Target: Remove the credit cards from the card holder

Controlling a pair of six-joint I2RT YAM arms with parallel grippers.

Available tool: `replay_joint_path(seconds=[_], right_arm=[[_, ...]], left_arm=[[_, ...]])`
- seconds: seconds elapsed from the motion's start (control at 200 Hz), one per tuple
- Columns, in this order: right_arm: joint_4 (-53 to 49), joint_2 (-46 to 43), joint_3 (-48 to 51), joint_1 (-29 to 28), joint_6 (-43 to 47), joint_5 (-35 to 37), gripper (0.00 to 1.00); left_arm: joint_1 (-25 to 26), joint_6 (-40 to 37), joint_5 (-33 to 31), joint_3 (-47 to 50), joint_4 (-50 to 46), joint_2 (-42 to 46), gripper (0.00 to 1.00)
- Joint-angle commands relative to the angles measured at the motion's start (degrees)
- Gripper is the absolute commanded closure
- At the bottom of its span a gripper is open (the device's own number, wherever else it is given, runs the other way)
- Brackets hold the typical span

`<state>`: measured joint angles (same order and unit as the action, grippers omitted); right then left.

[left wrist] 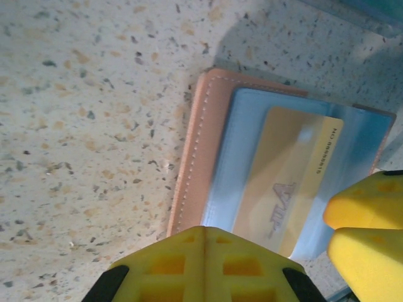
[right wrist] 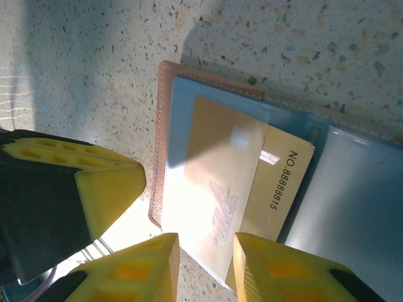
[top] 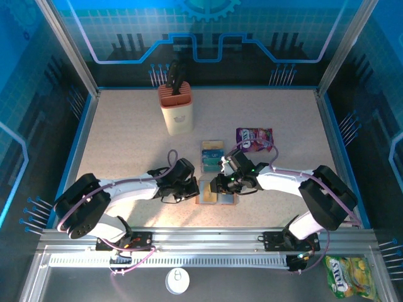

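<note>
The card holder point(top: 216, 199), brown leather with grey-blue pockets, lies open and flat on the table between my two grippers. A gold credit card point(right wrist: 283, 182) printed with a number sticks partly out of its clear pocket point(left wrist: 296, 182). My left gripper point(left wrist: 204, 229) is shut, its tips resting at the holder's leather edge point(left wrist: 189, 176); from above it sits at the holder's left point(top: 194, 189). My right gripper point(right wrist: 204, 261) stands with its jaws a little apart over the card's lower edge, pinching nothing; from above it is over the holder's right side.
Teal card-sized flat pieces point(top: 212, 155) lie just behind the holder, and a purple snack packet point(top: 254, 138) sits to their right. A knife block point(top: 177, 107) stands at the back. A yellow packet point(top: 345, 277) lies off the table, front right.
</note>
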<state>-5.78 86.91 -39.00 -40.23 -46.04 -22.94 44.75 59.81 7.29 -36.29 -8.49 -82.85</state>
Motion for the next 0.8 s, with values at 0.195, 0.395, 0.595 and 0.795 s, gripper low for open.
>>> replay_joint_path(seconds=[0.195, 0.395, 0.595, 0.795], right_arm=[[-1.78, -0.61, -1.21, -0.44, 0.88, 0.96, 0.71], [-2.39, -1.26, -0.98, -0.12, 1.04, 1.5, 0.7], [-3.18, -2.01, -0.5, 0.22, 1.17, 2.37, 0.7], [-3.17, -1.67, 0.13, 0.64, 1.22, 2.55, 0.7]], left_arm=[[0.4, -1.71, 1.85, -2.86, 1.7, -1.78, 0.99], [1.17, -2.04, 3.68, -3.79, 4.44, -4.79, 1.0], [1.26, -1.64, 3.69, -2.74, 5.27, -6.27, 1.0], [1.27, -0.71, 3.01, -1.69, 4.86, -5.64, 1.0]])
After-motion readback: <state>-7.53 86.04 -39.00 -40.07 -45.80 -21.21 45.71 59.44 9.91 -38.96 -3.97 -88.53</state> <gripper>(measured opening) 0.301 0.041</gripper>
